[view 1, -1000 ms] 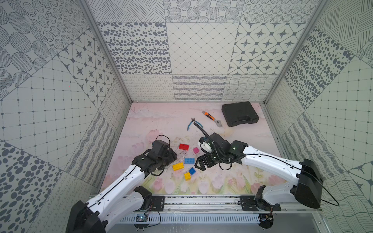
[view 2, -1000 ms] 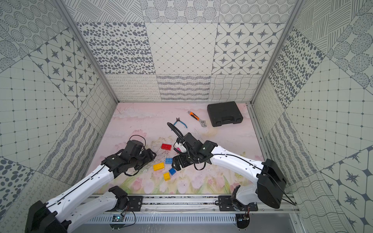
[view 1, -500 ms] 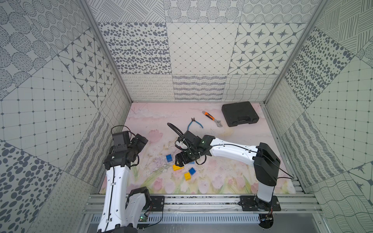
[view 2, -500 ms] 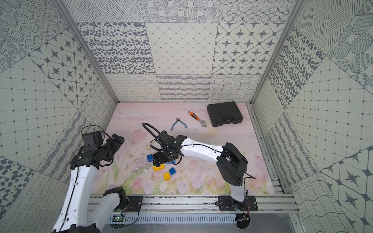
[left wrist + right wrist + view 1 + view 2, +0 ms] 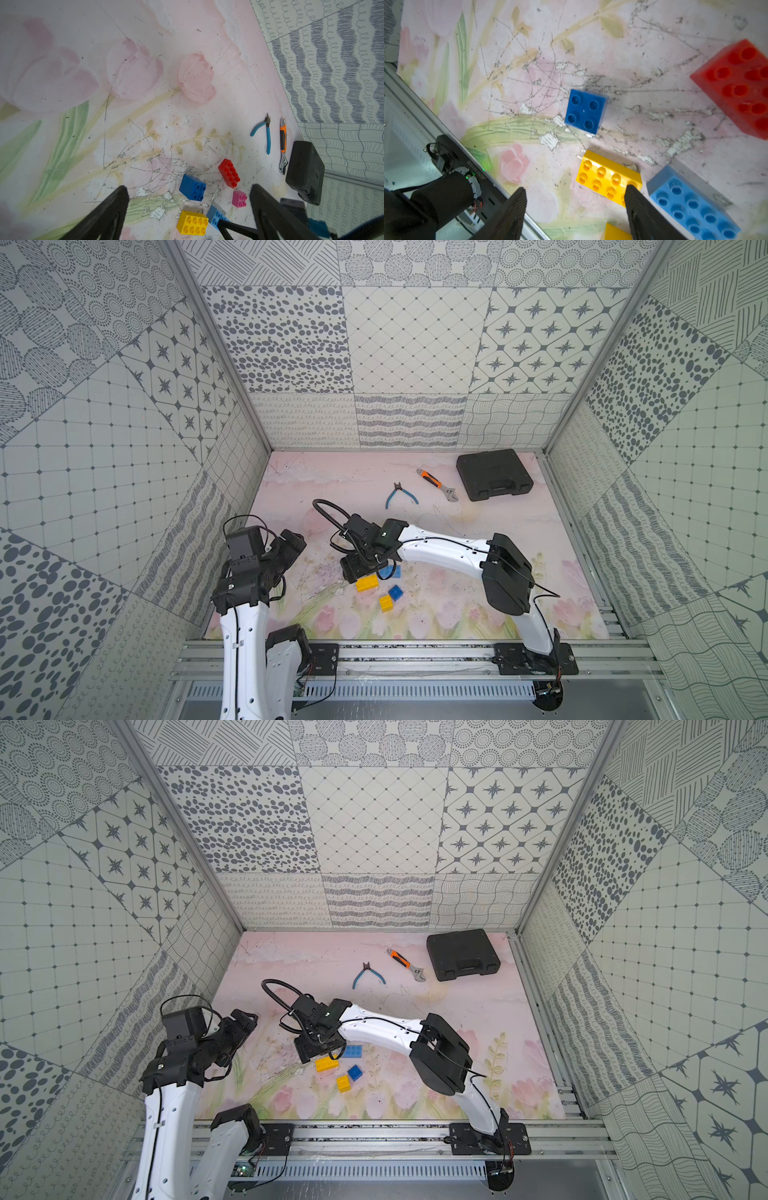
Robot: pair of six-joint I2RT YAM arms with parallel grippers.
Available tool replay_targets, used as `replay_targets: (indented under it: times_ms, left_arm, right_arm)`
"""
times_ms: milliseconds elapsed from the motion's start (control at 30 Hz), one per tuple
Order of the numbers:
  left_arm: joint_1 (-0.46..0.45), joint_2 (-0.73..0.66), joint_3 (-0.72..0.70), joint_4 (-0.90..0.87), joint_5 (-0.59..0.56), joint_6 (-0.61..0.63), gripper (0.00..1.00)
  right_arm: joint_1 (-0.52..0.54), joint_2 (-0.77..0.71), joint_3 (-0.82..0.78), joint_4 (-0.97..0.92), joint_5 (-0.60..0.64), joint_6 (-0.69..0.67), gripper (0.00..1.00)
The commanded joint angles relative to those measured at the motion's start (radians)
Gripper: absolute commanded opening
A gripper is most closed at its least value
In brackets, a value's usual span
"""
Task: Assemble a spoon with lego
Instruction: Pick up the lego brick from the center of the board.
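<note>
oblong yellow brick (image 5: pixel 604 176), just beside right claw (image 5: pixel 575 188)

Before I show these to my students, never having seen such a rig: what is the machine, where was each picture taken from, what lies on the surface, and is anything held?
Two white robot arms stand on a rail at the front of a patterned box. Each ends in a two-fingered gripper: the left gripper and the right gripper. Two pictures look down from overhead; the other two come from a camera on each wrist. On the flowered table lie loose lego bricks: a yellow oblong, a light blue oblong, a dark blue square, a yellow square and, in the left wrist view, a red oblong, a pink square and a second dark blue square. Farther back lie pliers, a wrench and a black case. Both grippers are open; nothing is held.
</note>
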Motion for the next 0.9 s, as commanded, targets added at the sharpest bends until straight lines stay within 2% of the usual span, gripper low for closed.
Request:
replay_targets:
  times_ms: [0,400,633,867]
  left_arm:
    - [0.004,-0.04,0.007,-0.052,0.066,0.019,0.93]
    - [0.004,-0.094,0.04,-0.095,0.09,0.029,0.92]
    - [0.004,-0.101,0.042,-0.106,0.102,0.04,0.92]
    - [0.004,-0.106,0.033,-0.104,0.101,0.044,0.92]
  right_arm:
    - [0.008,0.08,0.087,-0.047,0.039,0.015,0.75]
    - [0.009,0.226,0.276,-0.105,0.155,0.029,0.65]
    - [0.009,0.32,0.412,-0.184,0.169,0.021,0.51]
    - [0.012,0.311,0.387,-0.184,0.17,0.024,0.48]
